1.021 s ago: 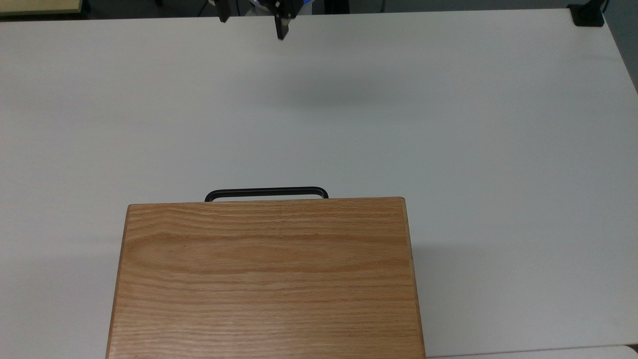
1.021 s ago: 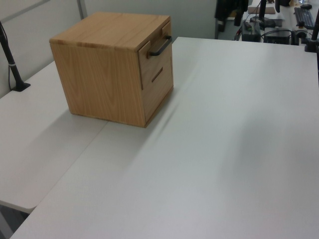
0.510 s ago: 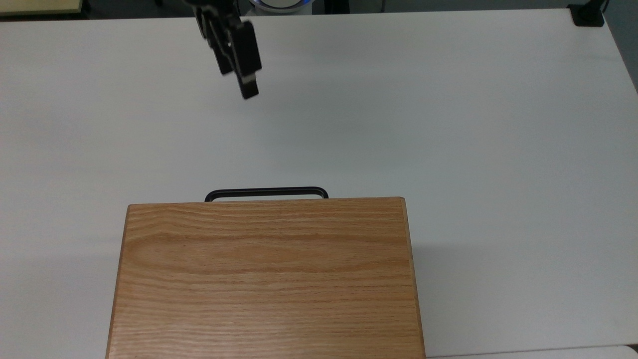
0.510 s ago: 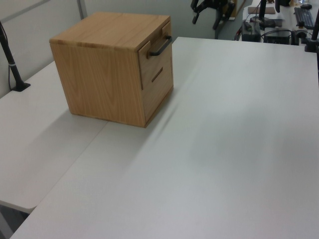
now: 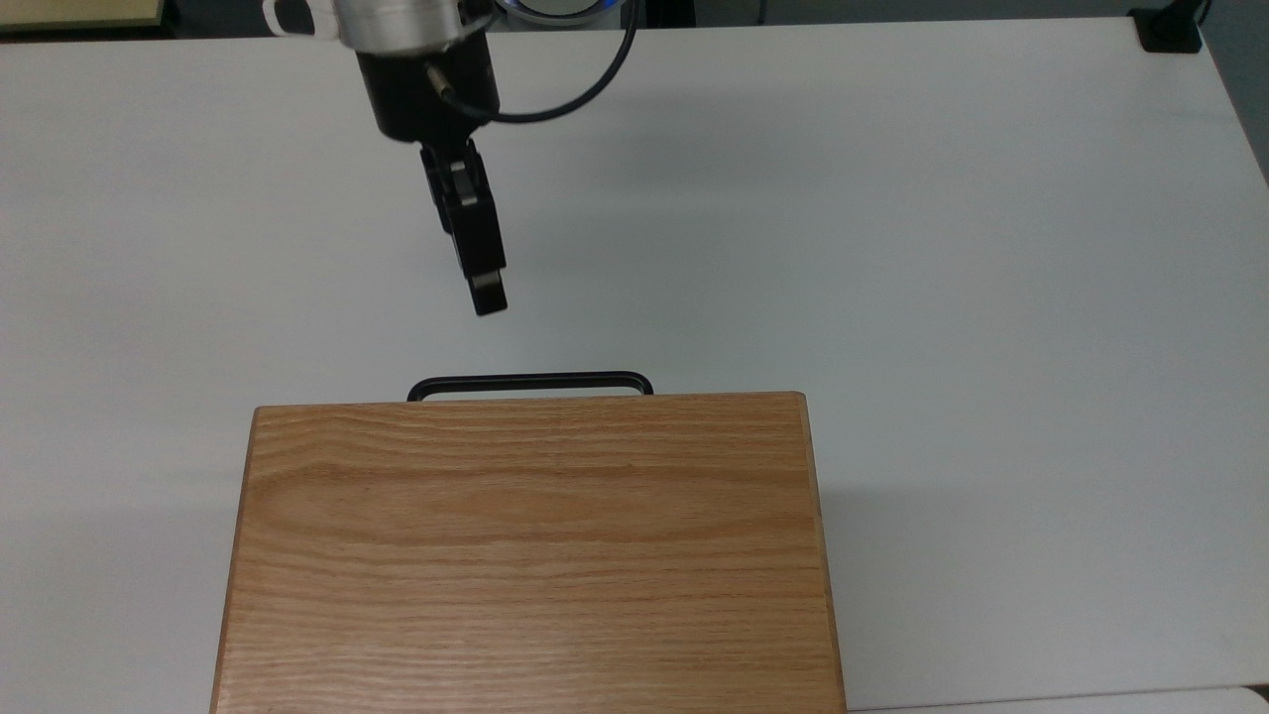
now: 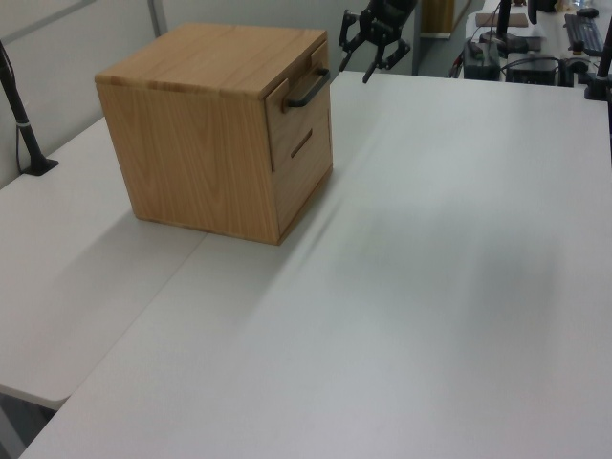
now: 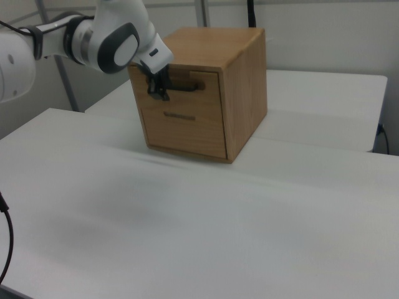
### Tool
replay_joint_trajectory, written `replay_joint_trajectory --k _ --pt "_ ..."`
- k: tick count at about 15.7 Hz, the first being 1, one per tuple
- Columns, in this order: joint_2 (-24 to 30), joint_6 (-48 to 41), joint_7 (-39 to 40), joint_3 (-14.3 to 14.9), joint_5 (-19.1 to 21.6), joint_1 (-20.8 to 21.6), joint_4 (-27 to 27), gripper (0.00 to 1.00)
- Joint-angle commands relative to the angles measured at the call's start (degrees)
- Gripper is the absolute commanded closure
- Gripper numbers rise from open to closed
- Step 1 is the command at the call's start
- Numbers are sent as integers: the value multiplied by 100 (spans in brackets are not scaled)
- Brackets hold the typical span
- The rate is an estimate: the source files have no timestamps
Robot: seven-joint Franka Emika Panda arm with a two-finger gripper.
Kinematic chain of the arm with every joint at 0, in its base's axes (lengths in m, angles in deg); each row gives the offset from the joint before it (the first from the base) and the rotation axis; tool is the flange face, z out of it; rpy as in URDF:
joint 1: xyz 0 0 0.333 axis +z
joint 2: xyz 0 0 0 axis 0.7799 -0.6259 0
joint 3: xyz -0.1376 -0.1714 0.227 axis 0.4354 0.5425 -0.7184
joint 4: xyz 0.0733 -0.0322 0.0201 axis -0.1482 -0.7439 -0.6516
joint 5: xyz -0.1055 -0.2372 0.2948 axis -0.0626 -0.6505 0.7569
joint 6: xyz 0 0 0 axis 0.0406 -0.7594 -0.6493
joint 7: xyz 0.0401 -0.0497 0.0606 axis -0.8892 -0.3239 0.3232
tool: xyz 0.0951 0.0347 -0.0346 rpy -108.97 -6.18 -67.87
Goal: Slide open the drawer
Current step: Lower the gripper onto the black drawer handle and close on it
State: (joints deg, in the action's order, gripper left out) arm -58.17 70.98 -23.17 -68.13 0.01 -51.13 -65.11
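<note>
Since the earlier frames the gripper (image 5: 486, 297) has been carried from the far edge of the tabletop (image 5: 942, 248) toward the cabinet (image 5: 530, 555), and it is now seen just short of the handle (image 5: 530, 381), not yet touching it. Nothing else has been shifted: the drawer (image 6: 301, 107) sits as it did, flush in the top of the cabinet front, with a second drawer front (image 6: 306, 153) below it.

In the left view the gripper (image 6: 365, 53) is seen with its fingers spread apart and nothing held between them, hovering beside the handle (image 6: 308, 88) at about the handle's height.

The relation on which the coming move turns is judged as follows. In the top view the handle lies below the gripper, with its long axis running across the picture from left to right, parallel to the cabinet front. The gripper stands over the left part of the bar's span, near its left end rather than its middle. From the right view the gripper (image 7: 156, 90) is seen in front of the left end of the handle (image 7: 184, 88). A short further advance toward the cabinet front is therefore called for, so that the bar can be taken between the spread fingers. The pull would then be made straight away from the cabinet, at right angles to the bar.
</note>
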Motion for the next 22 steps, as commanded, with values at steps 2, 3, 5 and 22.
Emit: replay_joint_trajectory --k 2,3,5,22 --pt "-269 510 -322 3 151 41 24 48" --pt "-304 562 -331 -6 160 32 93 48" --pt "-401 694 -349 -6 160 41 129 48" --pt "-718 1336 -428 -164 309 41 252 69"
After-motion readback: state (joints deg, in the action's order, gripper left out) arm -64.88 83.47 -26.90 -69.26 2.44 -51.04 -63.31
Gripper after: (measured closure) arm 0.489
